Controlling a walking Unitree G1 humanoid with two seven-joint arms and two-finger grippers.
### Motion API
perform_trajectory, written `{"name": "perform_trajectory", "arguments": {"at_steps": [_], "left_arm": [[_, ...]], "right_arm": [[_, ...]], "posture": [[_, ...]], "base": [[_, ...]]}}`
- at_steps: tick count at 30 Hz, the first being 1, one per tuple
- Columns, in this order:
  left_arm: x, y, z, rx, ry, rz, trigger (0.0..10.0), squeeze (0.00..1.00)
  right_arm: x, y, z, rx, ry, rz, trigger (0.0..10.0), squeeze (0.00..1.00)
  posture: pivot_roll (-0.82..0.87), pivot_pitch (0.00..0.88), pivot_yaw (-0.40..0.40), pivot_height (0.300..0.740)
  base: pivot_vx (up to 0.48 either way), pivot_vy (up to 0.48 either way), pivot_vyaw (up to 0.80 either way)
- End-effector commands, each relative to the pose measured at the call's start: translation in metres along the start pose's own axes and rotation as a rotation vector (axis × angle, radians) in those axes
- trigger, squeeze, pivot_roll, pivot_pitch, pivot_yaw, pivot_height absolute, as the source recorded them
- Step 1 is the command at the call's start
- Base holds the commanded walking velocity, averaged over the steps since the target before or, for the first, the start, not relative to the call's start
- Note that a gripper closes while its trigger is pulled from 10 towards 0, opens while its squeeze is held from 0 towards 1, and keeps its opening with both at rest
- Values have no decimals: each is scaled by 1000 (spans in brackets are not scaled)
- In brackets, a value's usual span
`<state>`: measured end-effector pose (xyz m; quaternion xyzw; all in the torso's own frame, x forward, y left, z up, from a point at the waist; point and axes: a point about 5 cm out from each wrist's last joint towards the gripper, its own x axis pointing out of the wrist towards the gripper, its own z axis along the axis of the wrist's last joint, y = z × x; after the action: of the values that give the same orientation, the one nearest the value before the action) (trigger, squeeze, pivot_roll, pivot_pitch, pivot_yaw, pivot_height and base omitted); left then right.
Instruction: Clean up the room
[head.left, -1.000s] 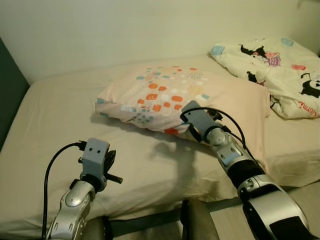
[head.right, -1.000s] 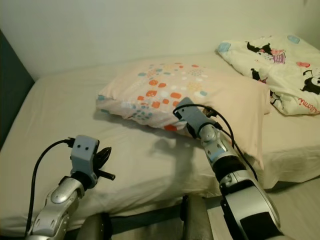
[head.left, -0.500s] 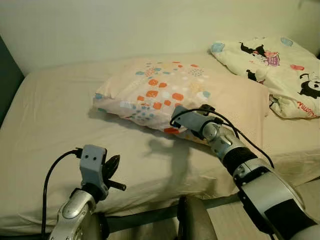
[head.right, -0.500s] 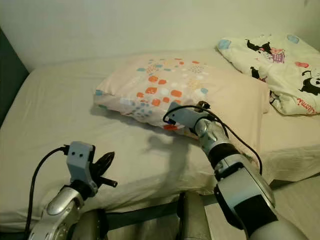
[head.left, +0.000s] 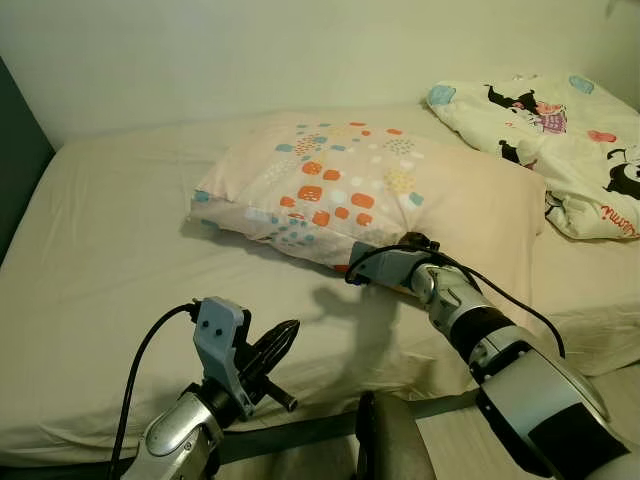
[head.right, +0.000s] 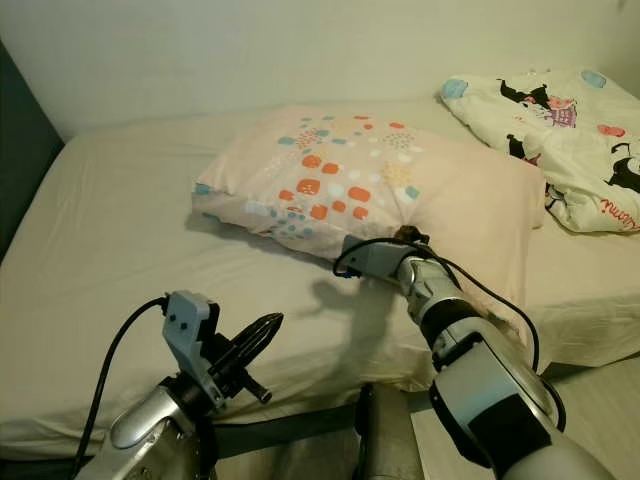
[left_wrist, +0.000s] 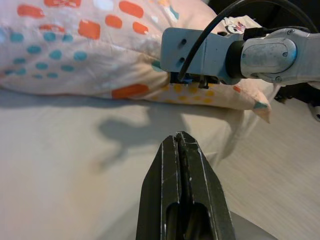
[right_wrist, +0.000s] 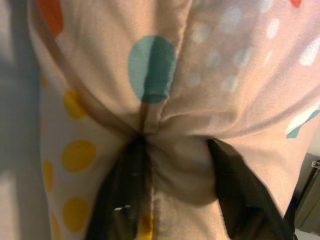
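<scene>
A peach pillow (head.left: 350, 190) with orange, teal and yellow spots lies across the middle of the cream bed (head.left: 110, 230). My right gripper (right_wrist: 175, 150) is shut on the pillow's near edge, and fabric bunches between its black fingers (right_wrist: 125, 190). From the head views the right wrist (head.left: 385, 262) presses against that edge, with the fingertips hidden in the cloth. My left gripper (head.left: 285, 330) hovers low over the bed's front edge, shut with nothing in it. It points toward the pillow and the right wrist (left_wrist: 215, 50).
A crumpled white quilt with cartoon prints (head.left: 545, 125) lies at the bed's far right corner. A dark panel (head.left: 15, 170) borders the bed on the left. Pale floor (head.left: 450, 430) shows at the bottom right, beside the bed's front edge.
My right wrist has sunk lower against the pillow's near edge, still holding it. My left gripper has swung round to point toward the pillow and sits further right.
</scene>
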<state>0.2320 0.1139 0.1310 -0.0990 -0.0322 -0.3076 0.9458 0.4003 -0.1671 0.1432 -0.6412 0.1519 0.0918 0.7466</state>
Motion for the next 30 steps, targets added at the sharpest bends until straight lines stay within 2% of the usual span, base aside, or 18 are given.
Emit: {"name": "perform_trajectory", "arguments": {"at_steps": [1,6,11,13,14,15,16,17,18,19,20,21,22,24,26,27,28,30], "left_arm": [[-5,-1,-4,-46,28,-4,10000,0],[-8,-2,-7,-72,68,-11,10000,0],[-9,-1,-8,-58,71,0,10000,0],[-8,0,-8,-49,67,8,10000,0],[-8,1,-8,-44,67,15,10000,0],[-8,1,-8,-44,67,15,10000,0],[-8,5,-6,-31,58,38,10000,0],[-8,5,-6,-31,58,38,10000,0],[-8,12,-4,-10,44,77,10000,0],[-8,12,-4,-10,44,77,10000,0],[-10,20,-1,9,33,118,10000,0],[-12,25,1,21,27,146,10000,0],[-12,25,1,21,27,146,10000,0],[-18,39,7,48,19,196,10000,0],[-18,39,7,48,19,196,10000,0],[-20,45,10,64,15,214,10000,0],[-20,45,10,64,15,214,10000,0],[-25,59,17,94,1,264,10000,0]], "right_arm": [[-1,15,-17,-5,58,56,0,0],[-1,14,-21,-4,64,51,0,0],[-1,13,-26,21,70,45,0,0],[-1,11,-24,67,62,40,0,0],[-1,9,-20,136,48,44,0,0],[-1,9,-20,136,48,44,0,0],[0,6,-7,345,7,72,0,0],[0,6,-7,345,7,72,0,0],[0,-1,10,563,-54,111,0,0],[0,-1,10,563,-54,111,0,0],[0,-10,23,686,-111,132,0,0],[-1,-16,31,755,-150,144,0,0],[-1,-16,31,755,-150,144,0,0],[-4,-34,53,890,-252,177,0,0],[-4,-34,53,890,-252,177,0,0],[-7,-42,66,933,-311,205,0,0],[-7,-42,66,933,-311,205,0,0],[-17,-60,102,1012,-465,295,0,0]], "posture": [[-14,220,-91,556],[-15,217,-90,556],[-18,210,-89,556],[-19,203,-87,556],[-21,196,-85,556],[-21,196,-85,556],[-18,191,-87,556],[-18,191,-87,556],[-15,187,-91,556],[-15,187,-91,556],[-16,188,-92,556],[-16,188,-92,556],[-16,188,-92,556],[-23,189,-92,556],[-23,189,-92,556],[-24,189,-93,556],[-24,189,-93,556],[-29,185,-92,556]], "base": [[0,0,0],[0,0,0],[0,0,0],[0,0,0],[0,0,0],[0,0,0],[0,0,0],[0,0,0],[0,0,0],[0,0,0],[0,0,0],[0,0,0],[0,0,0],[0,0,0],[0,0,0],[0,0,0],[0,0,0],[0,0,0]]}}
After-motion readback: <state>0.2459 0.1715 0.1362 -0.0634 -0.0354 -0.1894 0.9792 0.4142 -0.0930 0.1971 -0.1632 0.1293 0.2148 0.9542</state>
